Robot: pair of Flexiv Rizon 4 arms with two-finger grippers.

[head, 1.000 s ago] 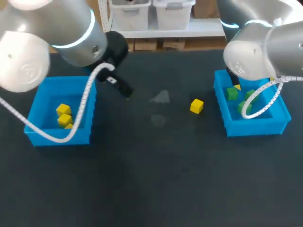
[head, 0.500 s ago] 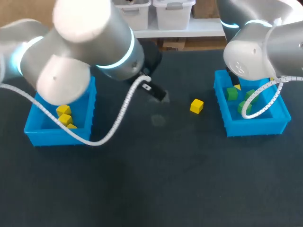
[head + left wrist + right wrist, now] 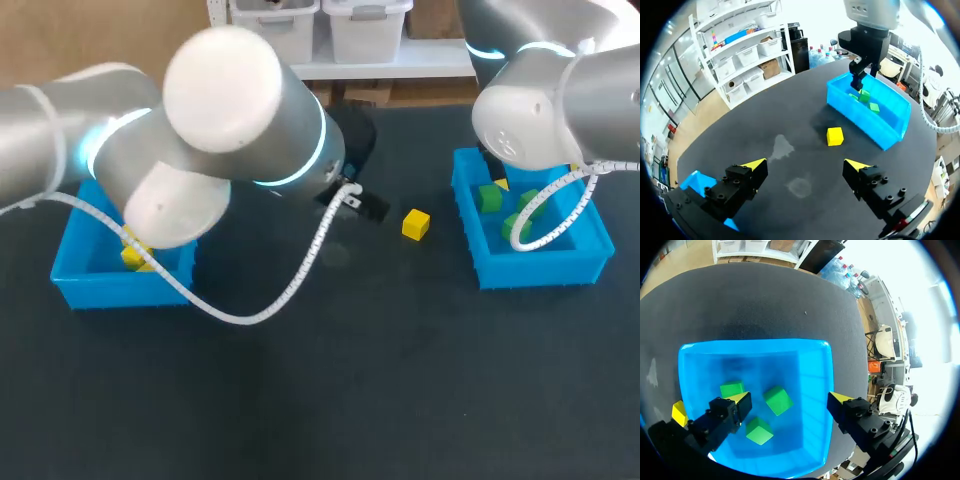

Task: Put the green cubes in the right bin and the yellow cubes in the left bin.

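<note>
the left arm (image 3: pixel 235 130) bulks across the head view and covers the far side and most of the inside of the left bin (image 3: pixel 75 285). of the yellow cubes (image 3: pixel 133 257) in it only parts show, so their count cannot be told. from above, the arm's own wrist hides its fingers.

seen from its wrist, the left gripper (image 3: pixel 806 164) is spread wide and holds nothing. the loose yellow cube (image 3: pixel 835 136) lies on the table (image 3: pixel 740 120) ahead of it, apart from both fingers, between a pale smudge (image 3: pixel 782 146) and the right bin (image 3: pixel 867 117).

the right arm (image 3: pixel 560 110) cuts off part of that bin in the head view. the right gripper (image 3: pixel 790 398) hangs over the bin's inside, fingers wide apart, gripping nothing. three green cubes (image 3: pixel 778 400) lie on the floor under it, one partly behind a finger. a yellow corner (image 3: pixel 679 412) peeks out beside that finger at the bin's wall; whether it lies inside or outside cannot be told.

the loose yellow cube sits apart from the right bin's wall and well apart from the table's edges, with dark tabletop on every side.
</note>
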